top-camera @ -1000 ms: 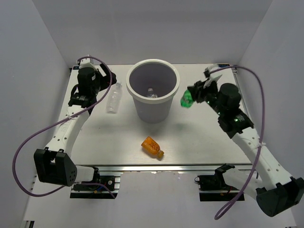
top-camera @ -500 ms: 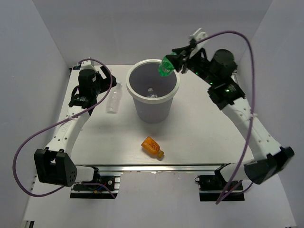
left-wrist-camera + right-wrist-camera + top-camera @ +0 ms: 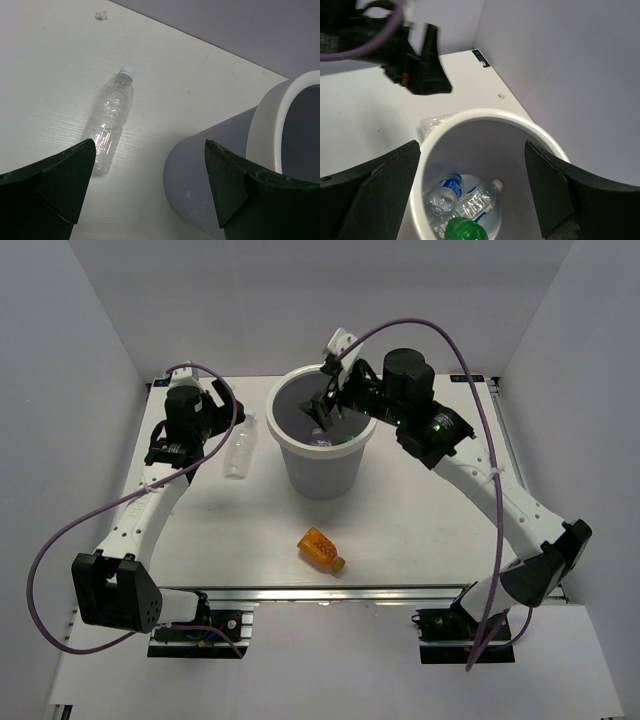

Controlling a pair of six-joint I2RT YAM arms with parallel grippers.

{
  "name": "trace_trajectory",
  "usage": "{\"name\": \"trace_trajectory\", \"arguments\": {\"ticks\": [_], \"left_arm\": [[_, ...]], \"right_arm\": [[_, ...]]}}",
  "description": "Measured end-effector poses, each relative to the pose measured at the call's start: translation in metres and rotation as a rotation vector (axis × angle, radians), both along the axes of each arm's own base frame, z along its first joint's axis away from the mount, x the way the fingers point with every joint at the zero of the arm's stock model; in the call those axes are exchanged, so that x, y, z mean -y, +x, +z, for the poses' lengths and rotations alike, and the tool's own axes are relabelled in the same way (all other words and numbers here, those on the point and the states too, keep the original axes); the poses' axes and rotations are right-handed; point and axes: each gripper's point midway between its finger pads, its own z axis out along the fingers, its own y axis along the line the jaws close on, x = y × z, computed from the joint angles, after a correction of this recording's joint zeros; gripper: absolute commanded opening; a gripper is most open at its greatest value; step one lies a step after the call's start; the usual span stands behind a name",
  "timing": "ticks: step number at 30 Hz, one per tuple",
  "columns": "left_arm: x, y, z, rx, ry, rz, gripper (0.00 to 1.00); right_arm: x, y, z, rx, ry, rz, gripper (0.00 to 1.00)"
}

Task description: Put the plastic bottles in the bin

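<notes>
While your right gripper [image 3: 325,410] hangs over the mouth of the bin [image 3: 322,468], its fingers stand wide apart and hold nothing. Look down through its wrist camera and you see the green bottle [image 3: 465,231] inside the rim, below the gap between the fingers. Whether it rests on the bottom you cannot tell from this angle. Two more lie side by side on the bin's grey floor: a clear bottle with a blue label and cap [image 3: 447,192] and a clear bottle with a white-and-blue label [image 3: 476,201]. Your left gripper [image 3: 149,150] is also spread wide and empty, poised above the table [image 3: 420,530] on the left side of the bin. Beneath it a clear bottle with a white cap [image 3: 109,125] lies flat on the table, cap pointing away from the arm bases, near the bin's wall but apart from it. The stubby orange bottle [image 3: 322,548] lies on its side in front of the bin, toward the near edge, well apart from both grippers.
</notes>
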Motion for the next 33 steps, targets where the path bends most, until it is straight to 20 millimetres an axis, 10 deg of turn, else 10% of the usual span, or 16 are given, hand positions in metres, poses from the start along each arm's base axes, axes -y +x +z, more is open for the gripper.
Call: {"name": "trace_trajectory", "arguments": {"ticks": [4, 7, 15, 18, 26, 29, 33], "left_arm": [[-0.001, 0.0, -0.001, -0.002, 0.009, -0.001, 0.98], [-0.004, -0.001, -0.002, -0.008, 0.016, 0.002, 0.98], [-0.009, -0.001, -0.005, -0.017, 0.032, 0.01, 0.98], [-0.011, 0.0, -0.007, -0.022, 0.04, 0.011, 0.98], [-0.011, 0.007, -0.035, -0.093, 0.061, 0.004, 0.98], [-0.011, 0.008, -0.043, -0.116, 0.069, 0.002, 0.98], [-0.012, 0.01, -0.057, -0.153, 0.081, 0.001, 0.98]], "right_arm": [[-0.019, -0.061, 0.002, 0.073, -0.071, 0.122, 0.89], [-0.025, -0.116, -0.035, 0.051, -0.155, 0.253, 0.89], [0.003, -0.18, -0.251, -0.31, -0.503, 0.336, 0.89], [0.014, -0.183, -0.307, -0.43, -0.592, 0.26, 0.89], [0.007, -0.168, -0.377, -0.51, -0.612, 0.138, 0.86], [0.001, -0.163, -0.394, -0.526, -0.611, 0.11, 0.48], [-0.012, -0.156, -0.382, -0.517, -0.578, 0.101, 0.28]]}}
